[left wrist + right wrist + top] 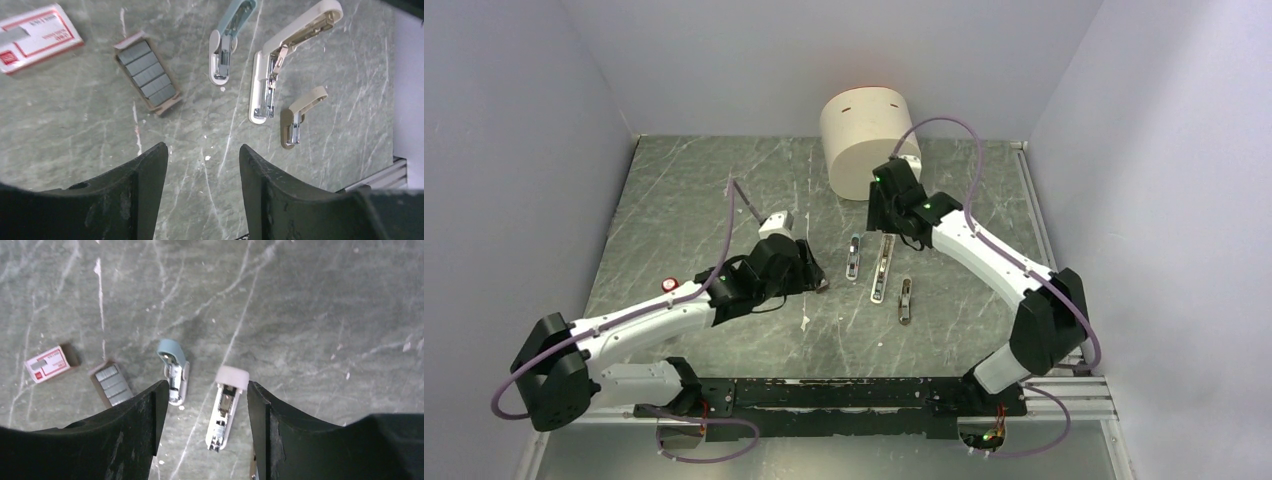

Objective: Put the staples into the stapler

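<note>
The left gripper [202, 150] and right gripper [207, 385] hung jaws apart, empty, the opened stapler [882, 268] lay mid-table, the staples [147, 76] left of it, hidden under the left arm [654, 320] from overhead, their box [35, 36] edge-cropped.

White stapler [267, 82] lies open on the tabletop [75, 145], its cover swung away and metal rail exposed. Grey staples [147, 75] sit in rows in a brown tray [169, 104] to its left. The red-and-white box [35, 37] lies flat beyond.
</note>
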### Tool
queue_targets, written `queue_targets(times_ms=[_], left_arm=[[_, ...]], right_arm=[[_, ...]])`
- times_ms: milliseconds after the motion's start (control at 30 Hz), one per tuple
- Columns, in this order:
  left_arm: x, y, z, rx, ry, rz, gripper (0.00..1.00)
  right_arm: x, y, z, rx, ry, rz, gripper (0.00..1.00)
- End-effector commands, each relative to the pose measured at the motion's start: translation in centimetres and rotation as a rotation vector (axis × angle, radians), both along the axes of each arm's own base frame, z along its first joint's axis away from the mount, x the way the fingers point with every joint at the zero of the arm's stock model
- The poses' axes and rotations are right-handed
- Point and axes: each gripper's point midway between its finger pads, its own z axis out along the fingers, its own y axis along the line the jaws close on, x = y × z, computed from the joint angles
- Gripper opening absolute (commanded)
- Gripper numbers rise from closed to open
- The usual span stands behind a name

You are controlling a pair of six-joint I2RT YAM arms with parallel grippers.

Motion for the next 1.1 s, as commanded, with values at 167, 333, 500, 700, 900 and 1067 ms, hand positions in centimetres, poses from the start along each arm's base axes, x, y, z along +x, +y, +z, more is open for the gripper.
queue_targets(times_ms=[167,333,500,700,900,1067], left_arm=[[1.2,-4.0,-0.2,-0.153,0.038,-0.051,0.55],[2.5,-3.1,-1.2,-0.145,0.059,0.008,0.48],[2.8,-3.0,-2.2,-0.177,0.089,0.003,0.48],[3.2,-3.4,-3.2,-0.198,0.115,-0.017,0.46],[3.6,-3.7,-3.7,-0.199,0.128,-0.029,0.45],[4.3,-3.9,-4.7,-0.167,0.145,-0.020,0.45]], right_arm=[[2.8,3.9,0.0,-0.023,-0.009,0.059,0.63],[3.5,5.0,-2.8,-0.036,0.046,0.042,0.63],[3.5,6.0,-5.4,-0.033,0.097,0.050,0.62],[3.2,7.3,-7.2,-0.004,0.119,0.055,0.57],[2.9,7.7,-8.2,-0.001,0.135,0.050,0.49],[3.1,7.2,-8.1,-0.029,0.123,0.025,0.40]])
